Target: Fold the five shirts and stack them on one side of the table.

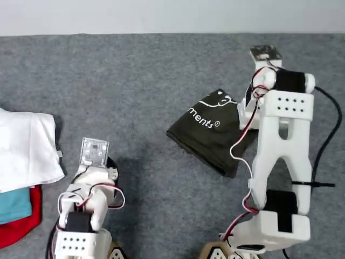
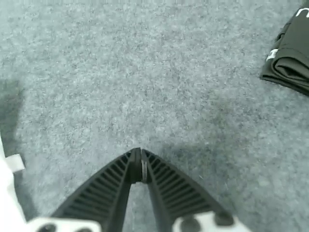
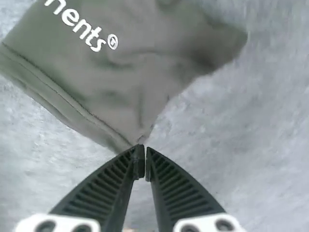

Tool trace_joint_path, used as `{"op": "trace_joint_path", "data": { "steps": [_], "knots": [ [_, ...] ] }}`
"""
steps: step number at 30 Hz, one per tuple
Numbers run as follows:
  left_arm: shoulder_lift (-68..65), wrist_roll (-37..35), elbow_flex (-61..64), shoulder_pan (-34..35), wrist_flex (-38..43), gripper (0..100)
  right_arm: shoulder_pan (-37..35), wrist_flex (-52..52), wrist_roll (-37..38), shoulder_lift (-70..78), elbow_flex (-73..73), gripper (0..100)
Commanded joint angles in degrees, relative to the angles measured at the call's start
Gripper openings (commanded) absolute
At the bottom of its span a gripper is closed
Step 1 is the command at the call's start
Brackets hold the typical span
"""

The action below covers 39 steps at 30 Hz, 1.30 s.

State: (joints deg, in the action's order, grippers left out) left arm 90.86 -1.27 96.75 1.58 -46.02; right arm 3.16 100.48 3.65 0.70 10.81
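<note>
A folded dark olive shirt [image 1: 210, 132] with white print lies right of the table's middle. My right gripper [image 3: 140, 154] is shut on nothing above that dark shirt [image 3: 120, 63] near a hem corner, and the cloth's wrinkles run toward the tips. The right arm [image 1: 283, 135] stands over the shirt's right edge. At the left edge sits a stack: a white shirt [image 1: 24, 148] on top, a teal one [image 1: 13, 205] and a red one [image 1: 21, 226] below. My left gripper [image 2: 140, 162] is shut on nothing over bare table, with the white shirt [image 2: 7, 193] beside it and the dark shirt [image 2: 289, 53] farther off.
The grey felt table [image 1: 135, 81] is bare between the stack and the dark shirt and along the far side. The left arm's base [image 1: 81, 237] sits at the front edge, just right of the stack.
</note>
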Motion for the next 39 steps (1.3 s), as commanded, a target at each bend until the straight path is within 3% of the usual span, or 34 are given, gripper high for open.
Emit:
{"op": "trace_joint_path", "data": {
  "steps": [1,9,17,24,27,39],
  "knots": [
    [6.8,-0.3,0.1,0.1,-4.4,0,0.3,2.3,-10.4,-4.5,-2.5,0.9],
    [11.7,-0.3,-0.1,0.2,-16.8,0,-6.0,0.2,-25.5,-3.0,-7.6,0.9],
    [11.7,-0.5,-0.1,0.3,-21.1,1,-8.9,-6.5,-29.4,2.2,-7.7,2.1],
    [12.0,-0.5,-0.1,0.3,-23.9,1,-8.8,-6.4,-32.4,4.6,-7.7,24.0],
    [12.0,-0.4,-0.1,0.3,-23.9,1,-9.0,-7.9,-32.4,5.0,-7.6,29.1],
    [12.0,-0.4,-0.1,0.3,-23.9,1,-8.7,-23.2,-36.3,11.7,-7.6,29.5]
  ]
}}
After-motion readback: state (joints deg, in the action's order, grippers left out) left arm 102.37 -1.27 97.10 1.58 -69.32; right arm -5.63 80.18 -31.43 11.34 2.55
